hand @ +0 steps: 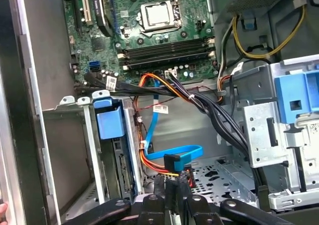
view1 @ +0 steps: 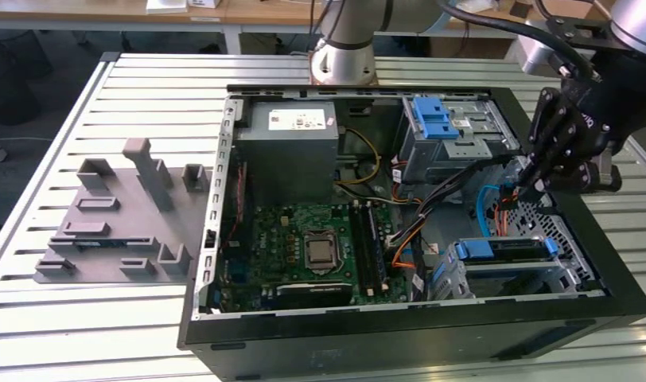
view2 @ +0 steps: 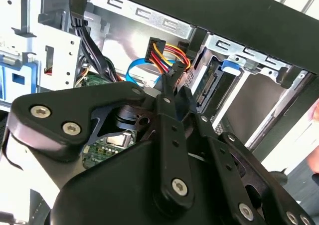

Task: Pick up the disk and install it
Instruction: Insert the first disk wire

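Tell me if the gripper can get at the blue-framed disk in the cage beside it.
Probably not directly: the disk sits slotted in its metal cage, only its blue edge exposed, and the gripper is down among the cables beside it.

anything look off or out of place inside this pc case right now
Nothing looks damaged. The one loose end: the blue data cable and the power plug with red and yellow wires sit unplugged in mid-case by the gripper, not joined to the disk in its bay.
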Controlling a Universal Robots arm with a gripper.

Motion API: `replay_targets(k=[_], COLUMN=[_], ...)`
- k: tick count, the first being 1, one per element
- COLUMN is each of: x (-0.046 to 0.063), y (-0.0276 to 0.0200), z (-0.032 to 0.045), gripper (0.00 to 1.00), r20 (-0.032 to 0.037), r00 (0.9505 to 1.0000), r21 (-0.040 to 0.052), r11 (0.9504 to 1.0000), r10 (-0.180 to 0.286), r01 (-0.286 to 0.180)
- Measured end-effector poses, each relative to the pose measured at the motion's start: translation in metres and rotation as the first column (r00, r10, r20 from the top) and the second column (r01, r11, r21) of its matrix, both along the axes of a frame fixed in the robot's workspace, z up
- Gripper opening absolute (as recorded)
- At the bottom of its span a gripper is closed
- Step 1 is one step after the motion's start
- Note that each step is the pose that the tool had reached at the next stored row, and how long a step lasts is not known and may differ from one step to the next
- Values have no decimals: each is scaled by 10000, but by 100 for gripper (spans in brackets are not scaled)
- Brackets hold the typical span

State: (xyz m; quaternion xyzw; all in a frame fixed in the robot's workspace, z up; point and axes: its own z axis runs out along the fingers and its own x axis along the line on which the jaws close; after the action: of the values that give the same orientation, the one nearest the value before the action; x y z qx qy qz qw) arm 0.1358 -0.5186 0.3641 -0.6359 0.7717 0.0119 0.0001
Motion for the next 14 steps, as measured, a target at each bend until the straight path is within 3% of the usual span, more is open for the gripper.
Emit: replay_targets(k=[9, 14], x=[48, 51], y=[40, 52], z=[-3, -16], gripper=[25, 25], r20=[-21, -10], r00=[9992, 9987], r21=[-49, -289], r11=[9992, 9983], r10=[-406, -504], r01=[406, 503])
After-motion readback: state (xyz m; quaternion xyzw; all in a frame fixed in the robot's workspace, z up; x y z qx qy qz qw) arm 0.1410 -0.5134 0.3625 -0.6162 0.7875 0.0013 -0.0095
